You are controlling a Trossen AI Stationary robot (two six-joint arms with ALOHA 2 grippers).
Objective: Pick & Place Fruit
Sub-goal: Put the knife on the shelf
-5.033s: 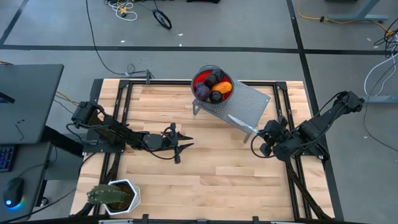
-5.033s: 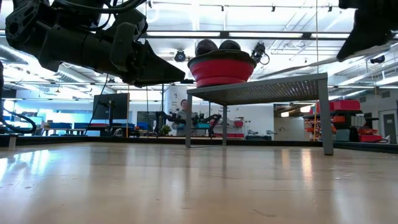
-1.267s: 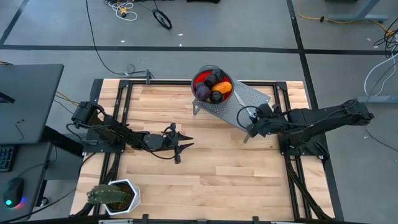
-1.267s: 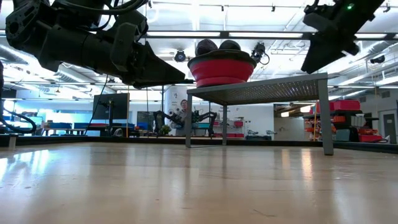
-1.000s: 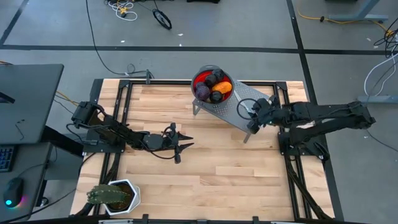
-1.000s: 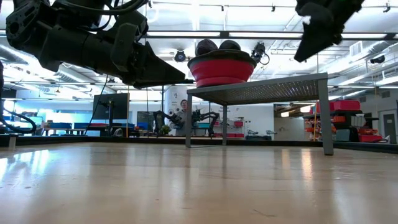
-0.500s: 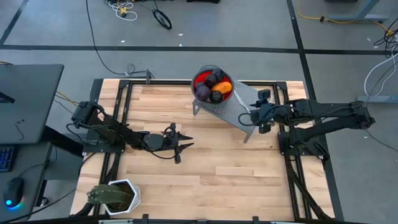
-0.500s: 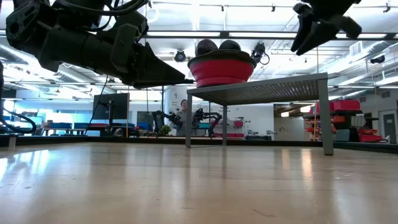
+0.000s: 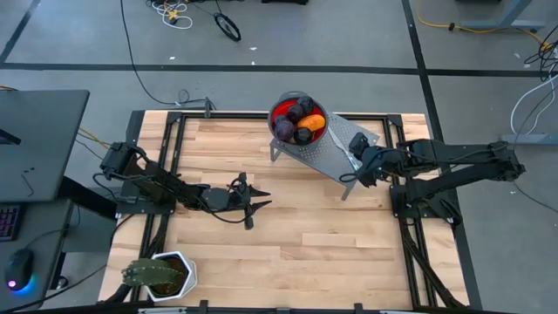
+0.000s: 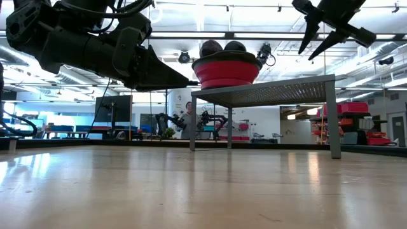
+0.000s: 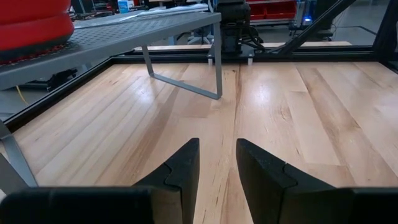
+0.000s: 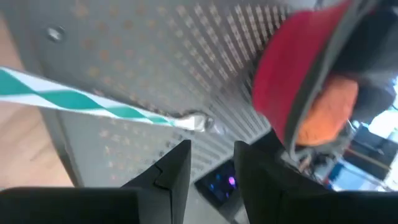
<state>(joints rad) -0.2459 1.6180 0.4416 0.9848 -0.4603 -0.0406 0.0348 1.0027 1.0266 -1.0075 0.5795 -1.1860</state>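
Right gripper (image 9: 355, 167) has swung over the metal rack (image 9: 344, 144), fingers spread, nothing held.
It nears the fruit (image 9: 299, 122) in the red bowl (image 9: 277, 112); left gripper (image 9: 260, 203) waits, fingers narrowly apart.

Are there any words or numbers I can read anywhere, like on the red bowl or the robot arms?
No readable text anywhere.
The red bowl of fruit: no label shows.
The metal rack: plain holes, no writing.
The left gripper and right gripper: no markings legible.
The room's background signs: too small and blurred to read.

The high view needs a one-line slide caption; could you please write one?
Right hand hovers open over the metal rack beside the red bowl of fruit; left hand waits mid-table.
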